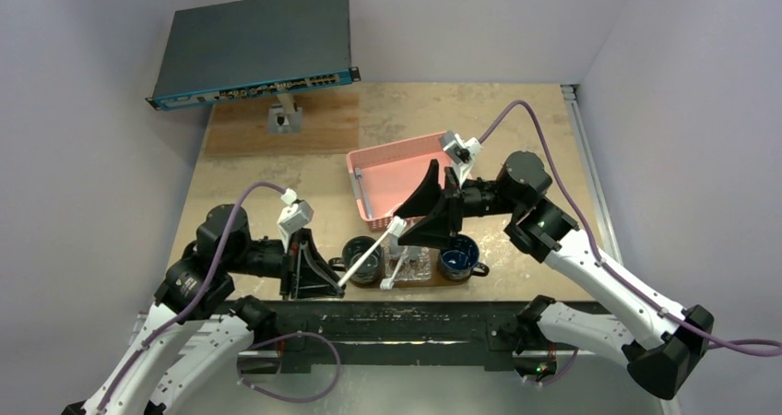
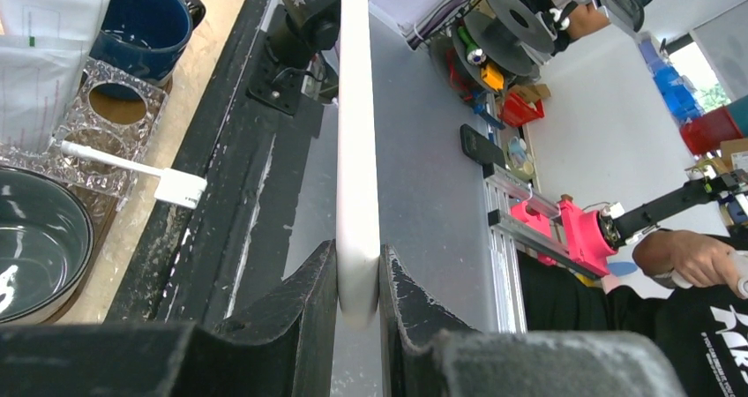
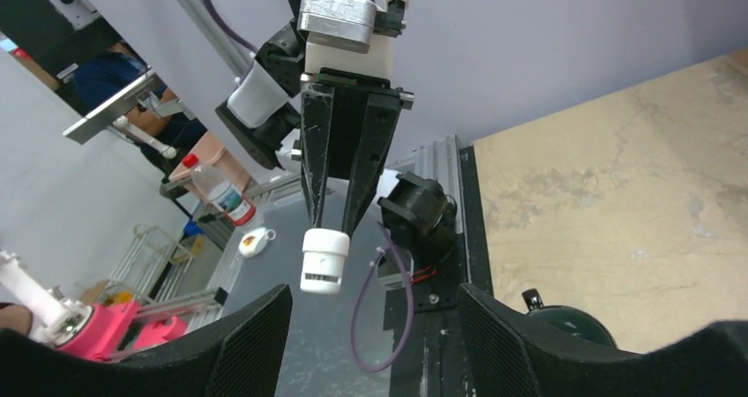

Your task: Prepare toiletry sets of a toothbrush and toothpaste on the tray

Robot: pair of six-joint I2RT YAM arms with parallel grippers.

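- left gripper (image 2: 359,273): jaws pinched tight on the handle of a white toothbrush (image 2: 357,132), firm hold, not set down yet
- in the top view that brush slants up and right from the gripper, over the left mug (image 1: 361,260), towards the middle of the tray (image 1: 420,284)
- the tray sits at the near table edge with a dark green mug at the left end, a dark blue one at the right and a clear holder (image 2: 132,93) with round holes between them
- a second toothbrush (image 2: 115,161) lies flat across the holder, so I'd call one brush placed
- pale packets (image 2: 40,53) stand at the holder next to the right mug (image 1: 458,256); probably the toothpaste, can't confirm or count them
- right gripper (image 3: 375,300): fingers spread wide, nothing between them, hanging above the tray facing the left gripper
- pink basket (image 1: 396,146) behind the tray: what looks like a grey toothbrush in the part I can see, the rest is hidden by the right arm
- progress estimate: past halfway; the held brush still has to go down on the tray, then check that each brush has a tube beside it
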